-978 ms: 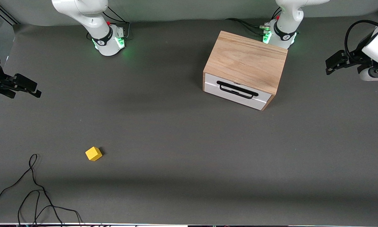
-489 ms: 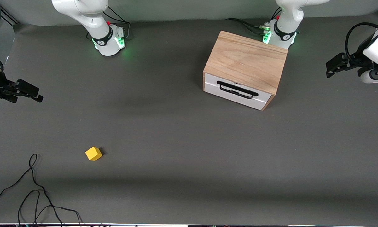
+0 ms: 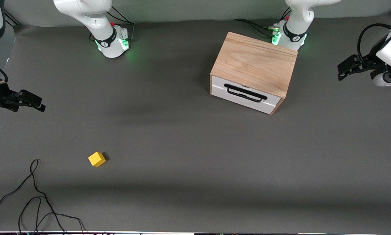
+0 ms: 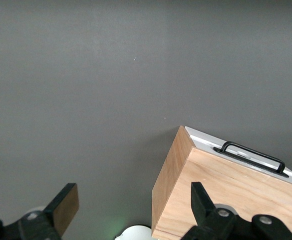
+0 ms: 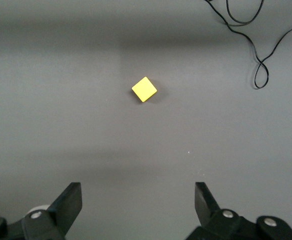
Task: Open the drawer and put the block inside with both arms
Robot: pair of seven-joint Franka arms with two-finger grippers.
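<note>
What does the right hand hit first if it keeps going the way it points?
Probably bare table. The right hand is open and aimed downward at the mat, with the yellow block ahead of its fingers but off the line, so likely missed. Depth is hard to judge.

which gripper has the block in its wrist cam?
The right gripper, open above the table: its view shows the yellow block. The left gripper, also open, sees only the drawer box.
</note>
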